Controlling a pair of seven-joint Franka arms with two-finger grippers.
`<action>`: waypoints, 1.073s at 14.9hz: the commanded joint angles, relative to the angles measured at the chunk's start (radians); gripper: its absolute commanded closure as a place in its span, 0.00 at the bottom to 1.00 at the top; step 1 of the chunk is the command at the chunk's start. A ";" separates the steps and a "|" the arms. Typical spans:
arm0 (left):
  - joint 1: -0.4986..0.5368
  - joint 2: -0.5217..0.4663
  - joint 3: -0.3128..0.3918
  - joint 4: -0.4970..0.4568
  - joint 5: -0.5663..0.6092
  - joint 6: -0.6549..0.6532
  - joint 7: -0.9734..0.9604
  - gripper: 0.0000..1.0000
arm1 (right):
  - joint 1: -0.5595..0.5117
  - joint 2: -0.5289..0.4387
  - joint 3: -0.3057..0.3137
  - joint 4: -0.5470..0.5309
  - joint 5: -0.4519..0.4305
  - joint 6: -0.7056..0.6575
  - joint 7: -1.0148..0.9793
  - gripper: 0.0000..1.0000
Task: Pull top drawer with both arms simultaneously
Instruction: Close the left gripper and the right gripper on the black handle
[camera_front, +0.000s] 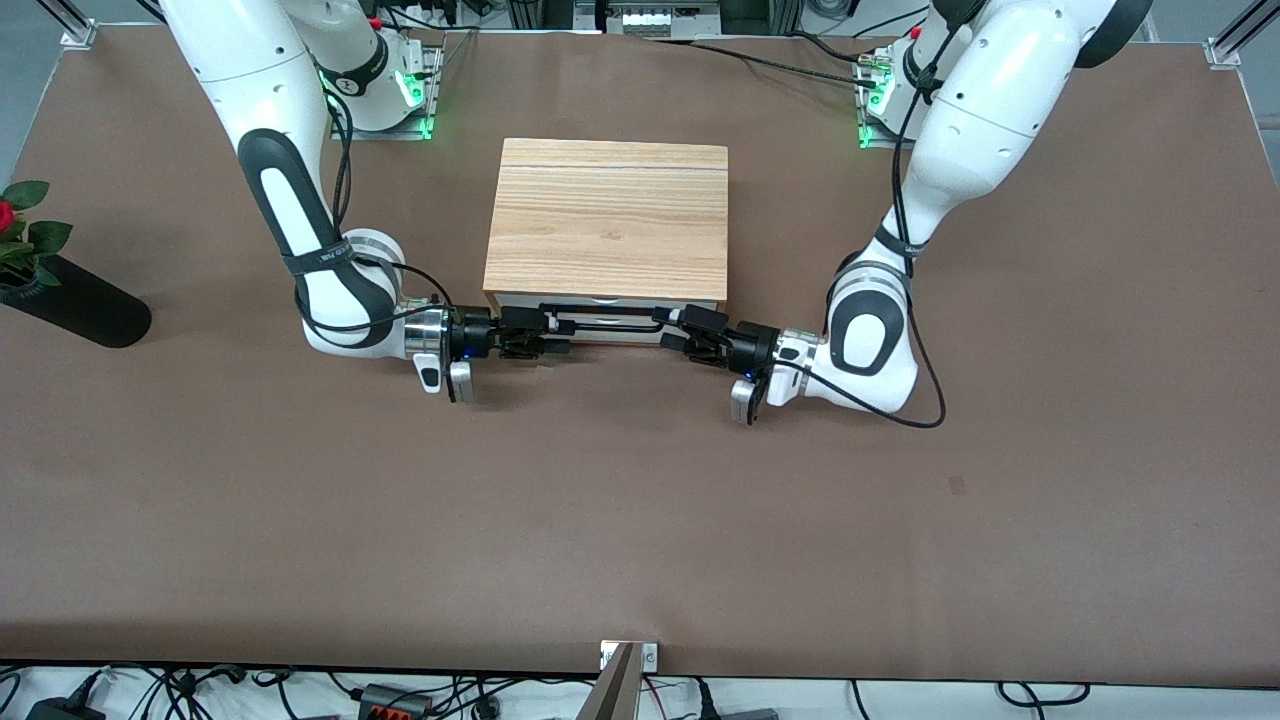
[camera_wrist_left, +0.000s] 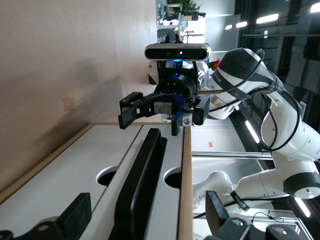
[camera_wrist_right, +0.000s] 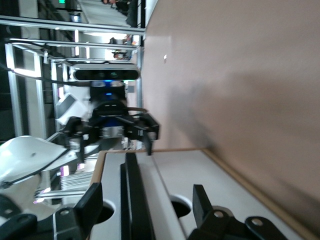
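1. Two white jointed robot arms with black joint bands reach in level with the front of the wood-grain cabinet (camera_front: 607, 215), one from each end, so both can draw on the same handle at once.
2. The top drawer (camera_front: 600, 330), a shallow drawer with a white front panel, sits at the cabinet's front face, the side nearer the front camera, and looks closed or barely out.
3. Its long black wire bar handle (camera_front: 607, 313) runs along that panel; in the left wrist view the handle (camera_wrist_left: 142, 185) lies between the fingers.
4. The right gripper (camera_front: 556, 335) is at the handle's end toward the right arm; its fingers (camera_wrist_right: 199, 200) stand spread on either side of the bar, not clenched on it.
5. The left gripper (camera_front: 672, 328) is at the end toward the left arm; its fingers (camera_wrist_left: 75, 212) are likewise parted around the bar.
6. My judgement: both must close before any pull, or the bar will slip free.
7. The brown matte table (camera_front: 640, 520) carries the cabinet; a black vase with a red rose (camera_front: 60, 295) lies well apart from the cabinet, toward the right arm's end.
8. Cables and power strips edge the table, with metal framing and ceiling lights in the wrist views.
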 joint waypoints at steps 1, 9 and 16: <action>0.002 -0.015 -0.007 -0.047 -0.051 -0.004 0.080 0.09 | -0.011 0.003 0.002 -0.023 0.031 -0.069 -0.025 0.39; -0.007 -0.011 -0.013 -0.073 -0.149 -0.005 0.086 0.64 | -0.020 0.010 0.001 -0.012 0.040 -0.073 -0.028 0.89; -0.007 0.005 -0.029 -0.095 -0.182 -0.005 0.092 0.76 | -0.018 0.013 0.001 0.002 0.068 -0.077 -0.019 1.00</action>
